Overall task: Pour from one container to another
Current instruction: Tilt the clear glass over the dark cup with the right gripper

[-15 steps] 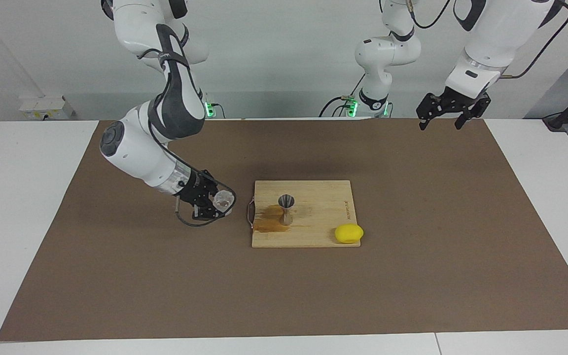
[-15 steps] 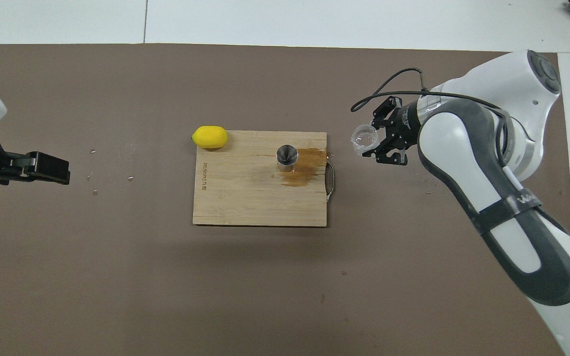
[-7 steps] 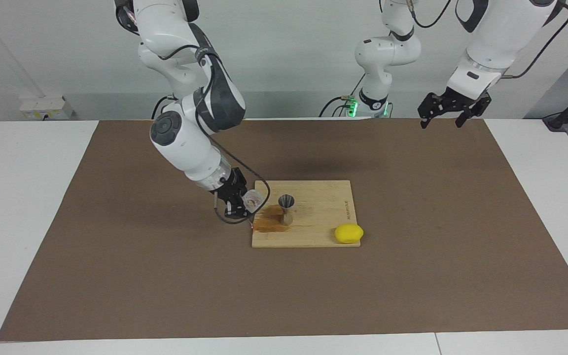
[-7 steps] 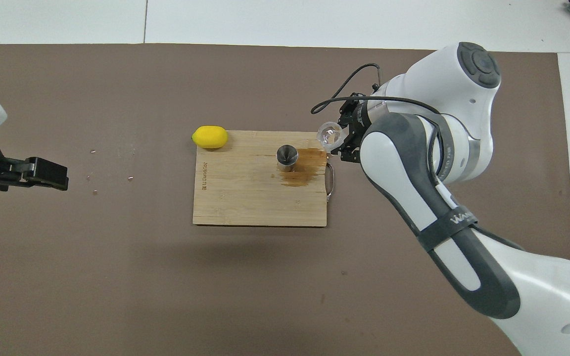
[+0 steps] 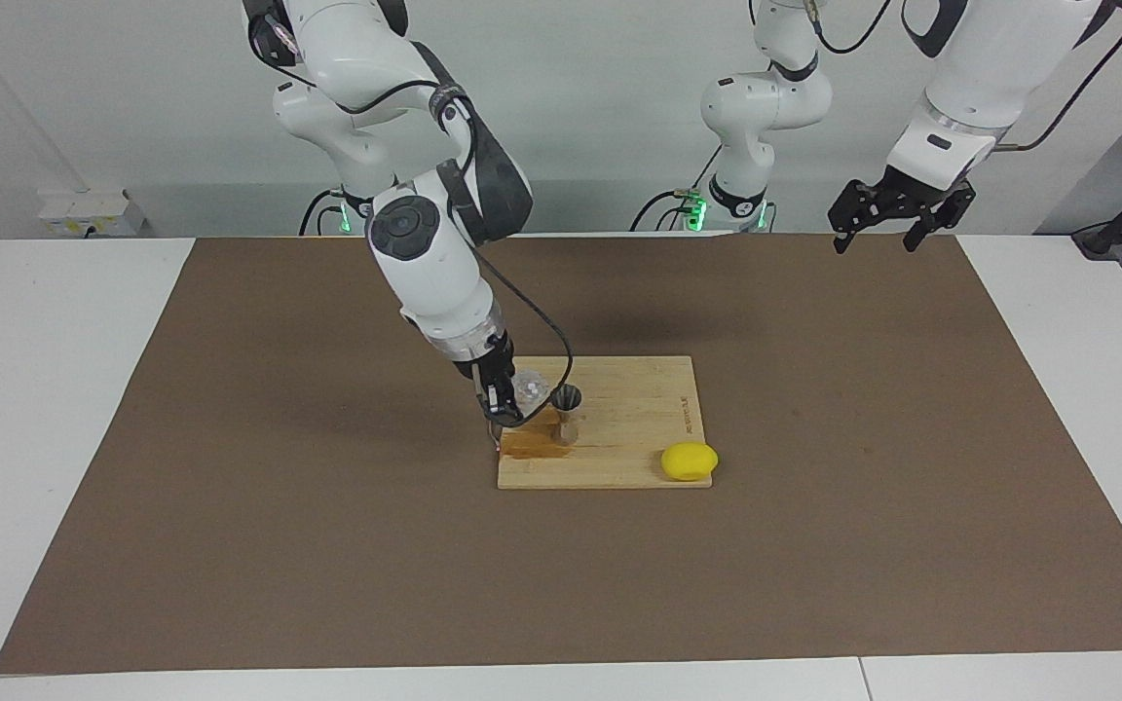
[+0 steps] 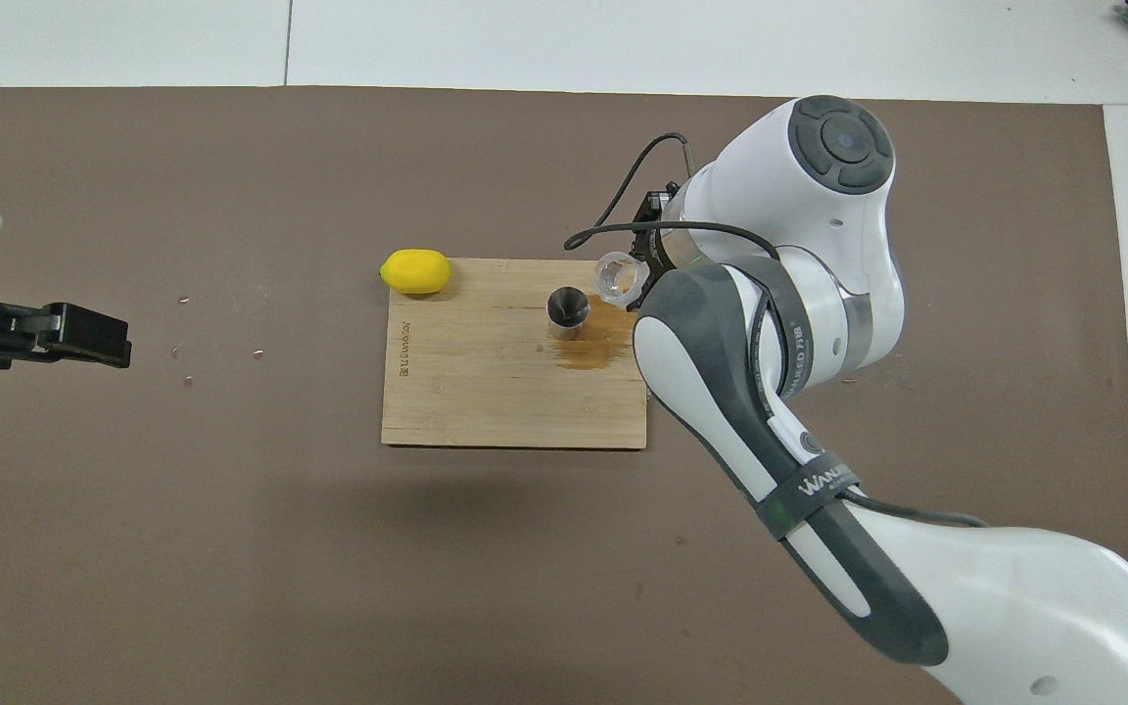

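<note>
Right tool (image 5: 519, 397): pinching the clear cup (image 5: 529, 389), hanging over the cutting board (image 5: 639, 428) at its handle end, just beside the jigger.
Clear cup: tilted a little in the right tool's grip, mouth turned toward the jigger; in the overhead view the cup (image 6: 619, 277) sits just beside the jigger's rim, toward the right arm's end of the board. Whether the two touch, I cannot tell.
Jigger (image 5: 567, 413): upright on the cutting board, hourglass shape, open cone on top; seen from above (image 6: 569, 309) its mouth is a dark round.
Spill (image 5: 532, 443): brown wet patch on the board, touching the jigger's foot and spreading toward the right arm's end of the board.
Cutting board (image 6: 486, 392): lying flat on the brown mat (image 5: 230, 545) that covers the table.
Lemon (image 5: 689, 461): on the board's corner, farther from the robots than the jigger, toward the left arm's end.
Left tool (image 5: 896, 216): fingers spread, holding nothing, waiting up over the mat's edge, well apart from the board.
</note>
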`<state>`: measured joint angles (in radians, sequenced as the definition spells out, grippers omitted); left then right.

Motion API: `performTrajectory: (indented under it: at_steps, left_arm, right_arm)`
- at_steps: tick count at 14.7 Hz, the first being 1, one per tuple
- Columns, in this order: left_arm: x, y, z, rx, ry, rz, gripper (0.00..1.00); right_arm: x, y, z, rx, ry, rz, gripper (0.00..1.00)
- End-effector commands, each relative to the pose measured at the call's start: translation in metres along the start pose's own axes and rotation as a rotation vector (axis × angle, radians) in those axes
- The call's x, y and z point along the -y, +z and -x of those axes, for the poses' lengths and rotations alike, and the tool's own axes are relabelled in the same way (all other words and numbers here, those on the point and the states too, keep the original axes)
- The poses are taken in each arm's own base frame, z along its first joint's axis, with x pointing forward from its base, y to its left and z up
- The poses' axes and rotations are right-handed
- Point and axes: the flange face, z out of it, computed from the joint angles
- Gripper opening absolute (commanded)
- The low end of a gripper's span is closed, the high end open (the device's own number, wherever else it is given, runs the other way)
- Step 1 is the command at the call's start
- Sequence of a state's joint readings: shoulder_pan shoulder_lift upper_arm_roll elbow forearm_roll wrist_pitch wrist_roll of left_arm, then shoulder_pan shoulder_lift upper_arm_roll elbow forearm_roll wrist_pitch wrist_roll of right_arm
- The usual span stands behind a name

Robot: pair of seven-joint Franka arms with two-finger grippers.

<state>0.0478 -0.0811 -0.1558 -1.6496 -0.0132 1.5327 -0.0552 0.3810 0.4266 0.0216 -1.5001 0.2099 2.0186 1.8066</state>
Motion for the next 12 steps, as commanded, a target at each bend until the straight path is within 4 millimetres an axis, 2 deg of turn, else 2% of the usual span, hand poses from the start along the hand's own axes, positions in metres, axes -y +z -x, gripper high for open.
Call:
performTrajectory:
  at_steps: [1,4,5,6,8,9,12]
  left_arm:
    - [0.004,-0.009,0.001,-0.01,0.012,-0.001,1.0]
    - [0.0,-0.005,-0.001,0.001,0.02,0.004,1.0]
    - [0.003,0.001,-0.005,0.013,0.017,0.004,1.0]
    - [-0.002,0.002,-0.005,0.014,0.027,0.002,1.0]
    - [0.003,0.001,-0.005,0.013,0.018,0.005,1.0]
    - [0.003,0.003,-0.004,0.017,0.018,0.003,1.0]
    - [0.007,0.001,0.0,0.024,0.01,0.002,1.0]
  right_arm:
    - [0.001,0.011,0.018,-0.057,-0.033,-0.001,0.0]
    - [0.001,0.016,0.016,-0.125,-0.07,-0.008,0.0]
    - [-0.003,0.018,0.027,-0.149,-0.1,-0.012,0.0]
    - [-0.003,0.019,0.028,-0.166,-0.111,-0.012,0.0]
    - [-0.003,0.022,0.031,-0.174,-0.121,-0.013,0.0]
    - [-0.007,0.025,0.042,-0.188,-0.146,-0.014,0.0]
    - [-0.009,0.027,0.044,-0.236,-0.178,-0.023,0.0]
